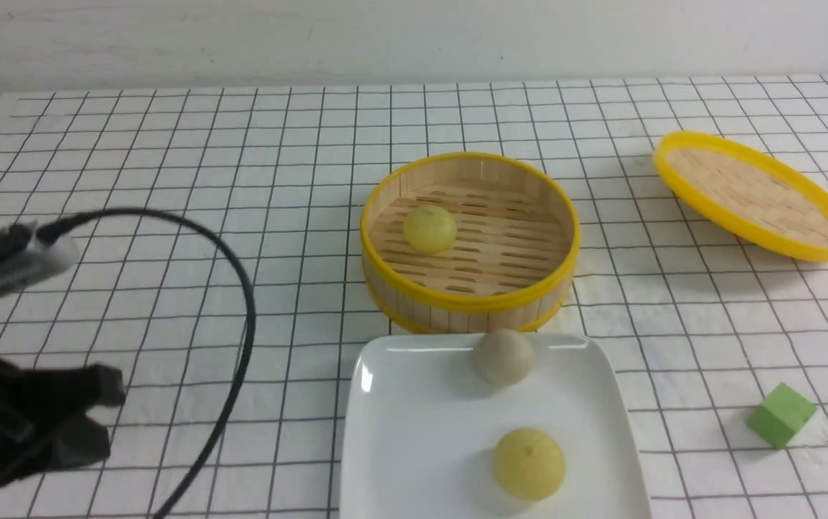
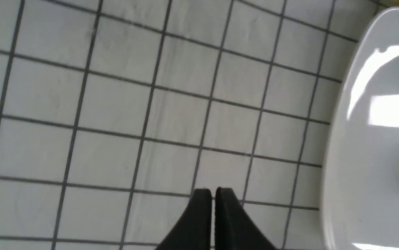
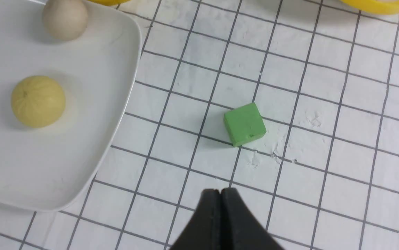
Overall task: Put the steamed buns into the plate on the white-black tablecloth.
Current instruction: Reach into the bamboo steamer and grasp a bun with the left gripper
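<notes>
A white square plate [image 1: 414, 432] lies on the white-black tablecloth [image 1: 169, 180] at the front middle. On it sit a pale yellow bun [image 1: 529, 463] and a greyish bun [image 1: 504, 356] at its far rim. Both also show in the right wrist view, the yellow bun [image 3: 38, 101] and the greyish bun [image 3: 65, 18] on the plate [image 3: 46, 166]. A second pale yellow bun [image 1: 429, 228] sits inside the bamboo steamer [image 1: 469, 297]. My left gripper [image 2: 214, 190] is shut and empty over the cloth, left of the plate [image 2: 359, 156]. My right gripper [image 3: 220, 191] is shut and empty.
The yellow-rimmed bamboo lid [image 1: 754, 193] lies tilted at the back right. A green cube [image 1: 781, 414] sits right of the plate, and shows in the right wrist view [image 3: 244, 124] just ahead of the right gripper. A black cable [image 1: 241, 317] arcs over the left side.
</notes>
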